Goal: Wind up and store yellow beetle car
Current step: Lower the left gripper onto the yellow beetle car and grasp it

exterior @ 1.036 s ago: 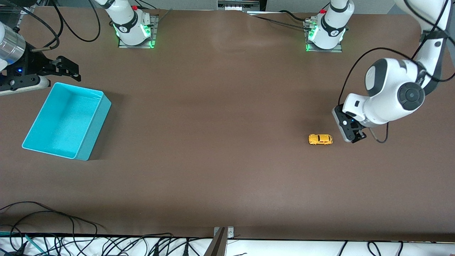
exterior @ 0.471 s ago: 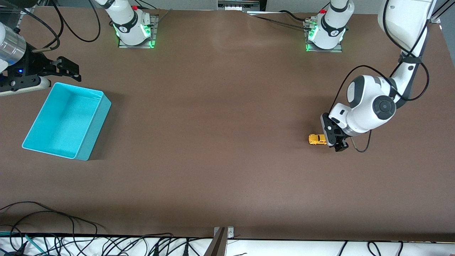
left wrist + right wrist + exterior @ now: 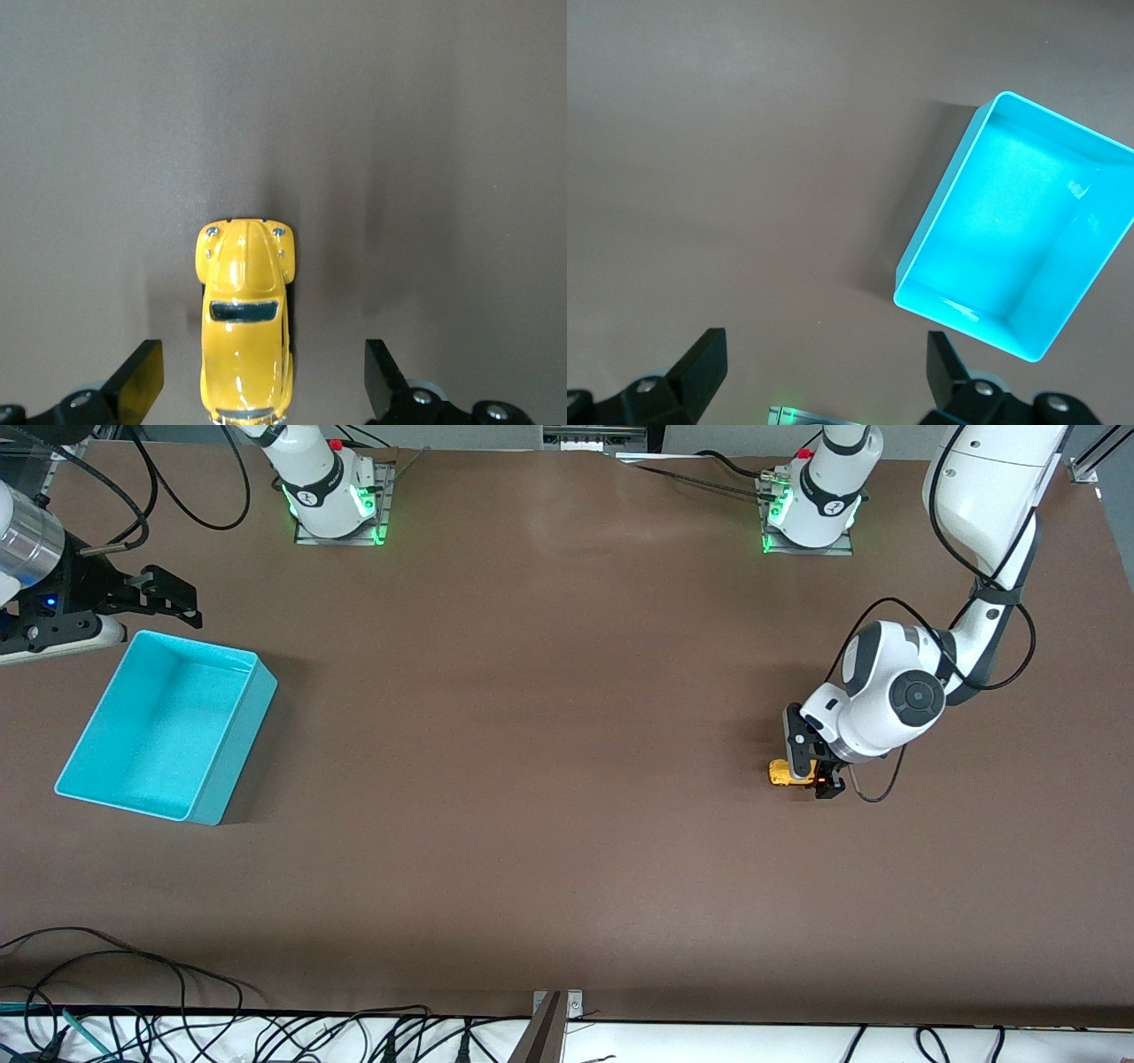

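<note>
- Sitting on its wheels on the brown table (image 3: 549,779), your yellow beetle car (image 3: 781,773) is toward the left arm's end, well apart from the turquoise bin (image 3: 232,766).
- You have the left gripper (image 3: 816,766) right down over the car, so in the front view only one yellow end shows past the black fingers.
- Look at the left wrist view: the yellow beetle car (image 3: 244,323) lies between the two spread fingers (image 3: 139,379), with bare table showing on each side of it.
- Neither fingertip touches the car's body there; the jaws stand wide and released, gripping nothing.
- You can see the car's rounded hood pointing away from the wrist, with one dark window on top; its other end runs out of the picture's edge, so you cannot tell how far in between the fingers it reaches.
- Your right gripper (image 3: 168,598) waits at the right arm's end of the table, just beside the bin's corner that is farthest from the front camera.
- From the right wrist view, its fingers (image 3: 702,363) are also spread apart with nothing between them, and the turquoise bin (image 3: 935,226) lies open-topped on the table below.
</note>
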{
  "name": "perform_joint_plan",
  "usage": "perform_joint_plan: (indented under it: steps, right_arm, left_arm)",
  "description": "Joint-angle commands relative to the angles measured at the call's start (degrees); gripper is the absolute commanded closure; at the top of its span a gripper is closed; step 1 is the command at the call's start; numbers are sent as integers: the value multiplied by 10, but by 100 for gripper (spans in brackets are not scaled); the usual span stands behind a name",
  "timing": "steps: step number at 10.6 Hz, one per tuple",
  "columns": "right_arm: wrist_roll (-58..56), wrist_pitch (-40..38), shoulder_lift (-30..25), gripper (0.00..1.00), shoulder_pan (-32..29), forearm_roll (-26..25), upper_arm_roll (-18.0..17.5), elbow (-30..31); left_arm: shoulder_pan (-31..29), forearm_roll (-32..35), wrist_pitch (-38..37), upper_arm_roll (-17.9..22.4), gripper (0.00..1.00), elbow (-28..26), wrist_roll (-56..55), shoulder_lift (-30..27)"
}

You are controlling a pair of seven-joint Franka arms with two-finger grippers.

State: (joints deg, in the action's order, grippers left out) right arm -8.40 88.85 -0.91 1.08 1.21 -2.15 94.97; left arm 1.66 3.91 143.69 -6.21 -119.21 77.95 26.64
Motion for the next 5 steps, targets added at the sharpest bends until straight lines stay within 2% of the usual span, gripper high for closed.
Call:
perform_joint_plan:
  steps: [1,2,3,4,5]
  right_arm:
    - [-12,-11,3,0,0,-6,1,-10]
    - [-12,-10,4,0,0,-5,1,-11]
    - [-12,-9,5,0,0,-6,1,-11]
    - [-12,-7,5,0,0,-6,1,-10]
    - [-12,-8,7,0,0,-5,1,-11]
  left_arm:
    - [-1,15,21,-2,0,-6,8,7]
    - [-1,15,22,-2,0,-6,8,10]
    - [-1,15,22,-3,7,-6,8,12]
    - [-1,15,23,-3,33,-6,8,12]
    - [-1,15,22,-3,55,-6,8,11]
